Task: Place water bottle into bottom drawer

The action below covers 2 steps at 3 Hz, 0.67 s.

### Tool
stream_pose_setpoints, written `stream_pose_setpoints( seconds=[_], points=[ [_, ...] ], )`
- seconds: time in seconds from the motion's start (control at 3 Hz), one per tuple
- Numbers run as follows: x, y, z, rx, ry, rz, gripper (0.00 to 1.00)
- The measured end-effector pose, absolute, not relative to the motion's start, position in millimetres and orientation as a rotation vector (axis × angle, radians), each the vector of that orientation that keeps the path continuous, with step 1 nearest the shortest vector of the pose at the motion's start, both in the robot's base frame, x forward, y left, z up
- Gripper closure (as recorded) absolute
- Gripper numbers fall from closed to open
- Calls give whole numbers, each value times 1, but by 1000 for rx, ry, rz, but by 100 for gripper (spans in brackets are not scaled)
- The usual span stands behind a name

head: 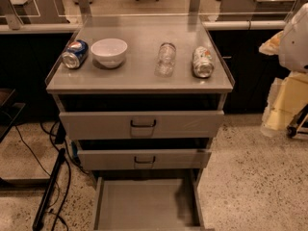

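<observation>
The clear water bottle (pixel 165 58) lies on its side on the cabinet's top (pixel 139 81), right of centre, between the white bowl and the crushed can. The bottom drawer (pixel 144 205) is pulled out at the foot of the cabinet, and its flat grey floor is bare. My arm shows as a white and pale-yellow shape at the right edge. My gripper (pixel 272 45) is well above cabinet-top height, to the right of the cabinet and apart from the bottle. It holds nothing that I can see.
A blue Pepsi can (pixel 75 54), a white bowl (pixel 109 51) and a silver-white crushed can (pixel 202 61) also lie on the top. The two upper drawers (pixel 142 124) (pixel 143 159) with dark handles stick out slightly. Black cables (pixel 50 186) lie on the floor to the left.
</observation>
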State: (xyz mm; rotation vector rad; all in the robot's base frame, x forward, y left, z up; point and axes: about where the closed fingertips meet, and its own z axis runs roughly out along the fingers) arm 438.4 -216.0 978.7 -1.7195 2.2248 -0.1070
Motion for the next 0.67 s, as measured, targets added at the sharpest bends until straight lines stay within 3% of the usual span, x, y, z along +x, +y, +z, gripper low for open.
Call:
stream_pose_setpoints(
  seconds=[0.67],
  points=[
    [442, -215, 977, -1662, 2271, -92, 0]
  ],
)
